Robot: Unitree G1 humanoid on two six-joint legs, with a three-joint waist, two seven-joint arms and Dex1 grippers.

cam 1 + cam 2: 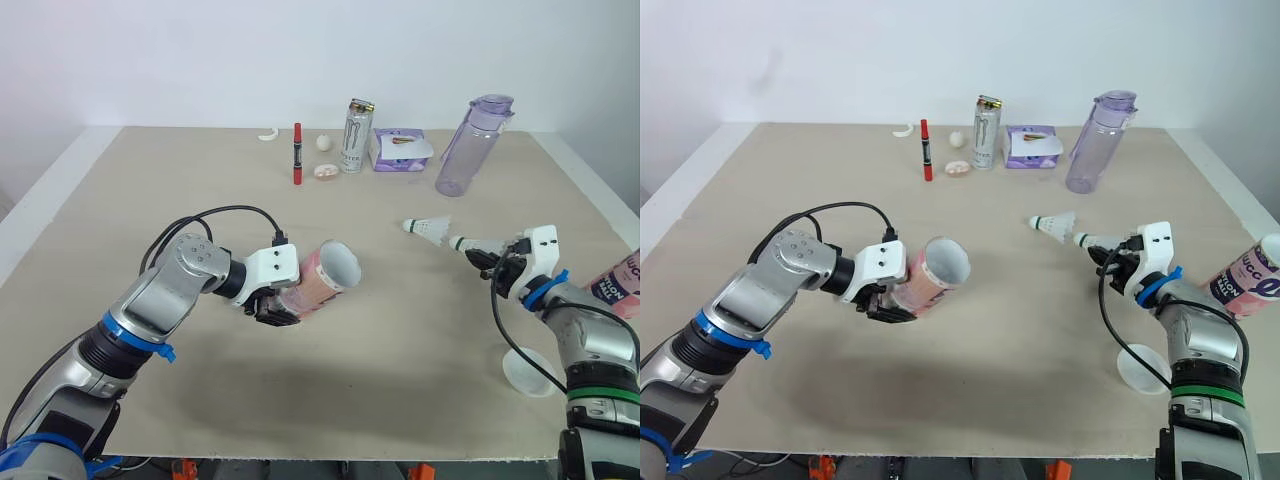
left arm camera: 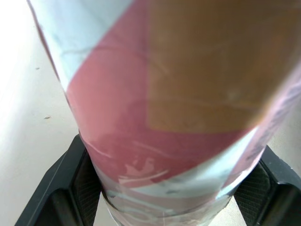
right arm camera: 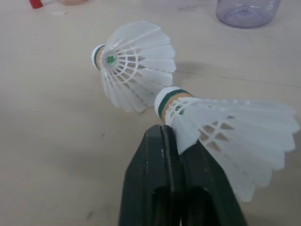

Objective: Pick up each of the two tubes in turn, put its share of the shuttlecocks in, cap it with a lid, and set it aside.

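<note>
Your left gripper (image 1: 272, 305) is clenched around the lower end of a pink tube (image 1: 325, 275), with a black finger (image 2: 70, 188) pressed against each side. The tube is lifted off the beige table (image 1: 150, 200) and tilted, its open white mouth facing up and towards your right arm.

Your right gripper (image 3: 167, 134) is pinched closed on the feather skirt of a shuttlecock (image 3: 225, 132), held above the table with its green-banded cork pointing towards the tube. The tube's mouth and the cork are well apart.

A second shuttlecock (image 1: 425, 228) lies on the table just past the held one, cork pointing the same way.

A second tube (image 1: 620, 275), pink with a dark label, stands at the table's right edge beside your right arm. A pale round lid (image 1: 525, 372) lies flat on the table near that arm, closer to you.

Along the far edge are a red marker (image 1: 297, 155), a small white ball (image 1: 323, 142), a can (image 1: 356, 137), a purple tissue pack (image 1: 400, 150) and a clear purple bottle (image 1: 470, 150), both can and bottle standing upright
</note>
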